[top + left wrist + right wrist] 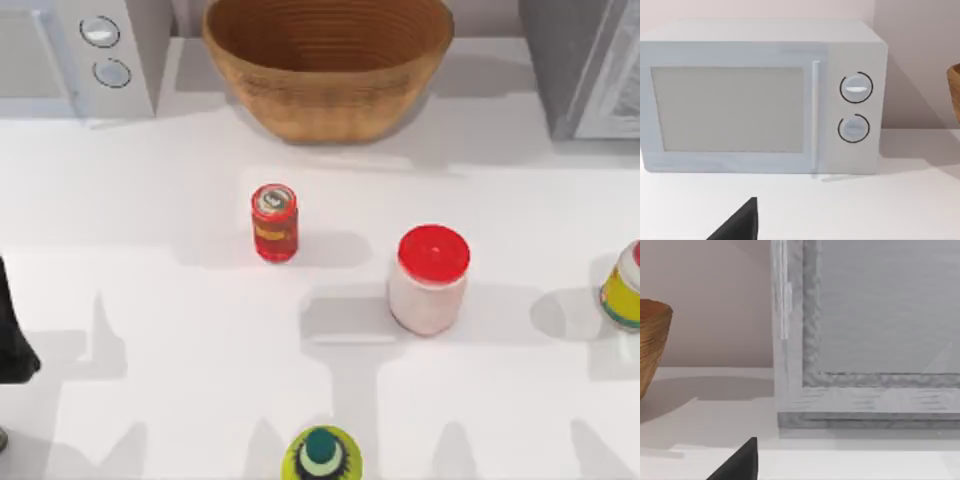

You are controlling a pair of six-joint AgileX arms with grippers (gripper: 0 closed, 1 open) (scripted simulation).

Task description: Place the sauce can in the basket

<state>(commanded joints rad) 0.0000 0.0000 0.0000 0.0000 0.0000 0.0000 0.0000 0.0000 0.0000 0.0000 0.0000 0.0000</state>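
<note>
The sauce can (274, 222) stands upright on the white table (150, 300), left of centre in the top view, with the wicker basket (328, 75) well apart from it at the upper middle of the frame, and nothing has hold of it, so the step in hand is judged to be the first reach. The left arm (12, 330) is the nearer one, a dark shape at the left edge of the top view; its wrist view faces the white microwave (760, 97). A dark wedge at the lower edge there is likely part of its fingers (740, 225), but I cannot tell whether they are spread or closed. The same goes for the right arm, whose wrist view faces a grey appliance (875, 335) and has a like dark wedge (740, 465). To do the reach well, come across from the left, straddle the can around its red body below the silver top, and keep clear of the white jar with the red lid (430, 280) just to its lower right; the can lies well apart from both sets of fingers
</note>
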